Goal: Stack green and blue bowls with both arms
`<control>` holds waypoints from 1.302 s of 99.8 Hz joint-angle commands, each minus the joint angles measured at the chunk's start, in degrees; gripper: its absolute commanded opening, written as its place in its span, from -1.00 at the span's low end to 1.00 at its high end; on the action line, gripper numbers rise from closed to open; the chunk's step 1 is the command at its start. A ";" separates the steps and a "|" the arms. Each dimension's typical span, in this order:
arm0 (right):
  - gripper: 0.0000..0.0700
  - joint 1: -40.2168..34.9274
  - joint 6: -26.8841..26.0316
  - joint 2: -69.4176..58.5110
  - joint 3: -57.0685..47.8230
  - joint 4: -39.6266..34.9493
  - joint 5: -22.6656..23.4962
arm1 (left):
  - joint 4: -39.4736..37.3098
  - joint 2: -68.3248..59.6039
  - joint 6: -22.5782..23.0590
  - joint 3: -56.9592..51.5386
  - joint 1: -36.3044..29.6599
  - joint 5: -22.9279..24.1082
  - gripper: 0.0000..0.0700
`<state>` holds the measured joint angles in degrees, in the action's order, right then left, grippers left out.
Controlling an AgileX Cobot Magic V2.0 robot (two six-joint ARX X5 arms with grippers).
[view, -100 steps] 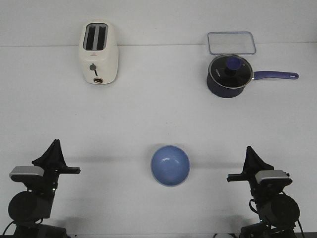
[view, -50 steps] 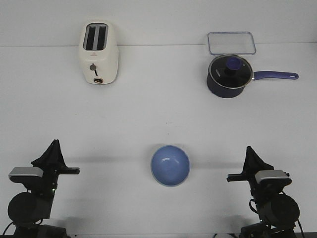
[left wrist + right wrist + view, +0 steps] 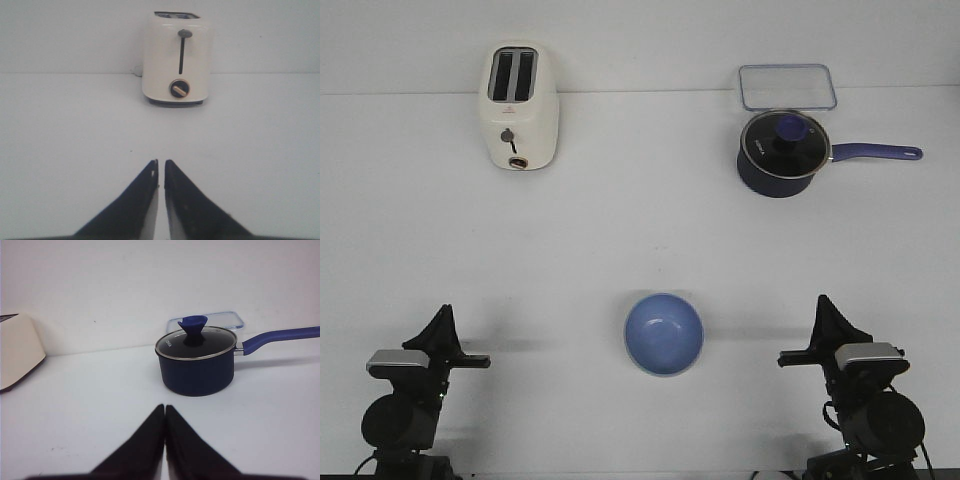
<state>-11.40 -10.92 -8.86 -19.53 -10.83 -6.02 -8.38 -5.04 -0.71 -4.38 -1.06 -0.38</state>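
Blue bowl (image 3: 664, 333) between left gripper (image 3: 444, 325) and right gripper (image 3: 823, 312), nearer the right one; both pinched closed, empty. No green bowl visible.

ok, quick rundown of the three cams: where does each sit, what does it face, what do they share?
Front: high behind the robot, looking forward over the table; sees blue bowl, left hand, right hand.
Left wrist: low on the left arm, facing the toaster; shut fingers show.
Right wrist: low on the right arm, facing the saucepan; shut fingers show.
Shared: front sees both; right wrist catches the toaster's edge.
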 commanded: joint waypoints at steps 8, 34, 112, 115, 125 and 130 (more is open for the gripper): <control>-1.00 -0.11 0.26 -0.13 0.15 0.83 -0.02 | -1.57 4.37 0.44 3.06 0.92 -1.27 -0.96; -1.00 -0.11 0.26 -0.13 0.15 1.01 -0.02 | -0.48 4.87 0.26 3.61 1.53 -1.55 -0.96; -1.00 -0.11 0.31 -0.13 0.13 1.01 -0.11 | -0.68 4.79 0.24 3.58 1.53 -1.55 -0.96; -1.00 -0.11 0.37 -0.13 0.15 0.98 -0.09 | -0.68 4.79 0.24 3.58 1.53 -1.55 -0.96; -1.00 0.04 5.38 -0.02 0.22 1.09 -0.66 | -0.68 4.79 0.24 3.58 1.53 -1.55 -0.96; -1.00 0.70 8.85 0.52 0.83 1.18 -0.44 | -0.68 4.79 0.24 3.58 1.53 -1.55 -0.96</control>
<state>-11.20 -8.36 -8.84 -19.49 -10.41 -6.31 -8.21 -0.32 -0.73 -1.96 0.36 -1.72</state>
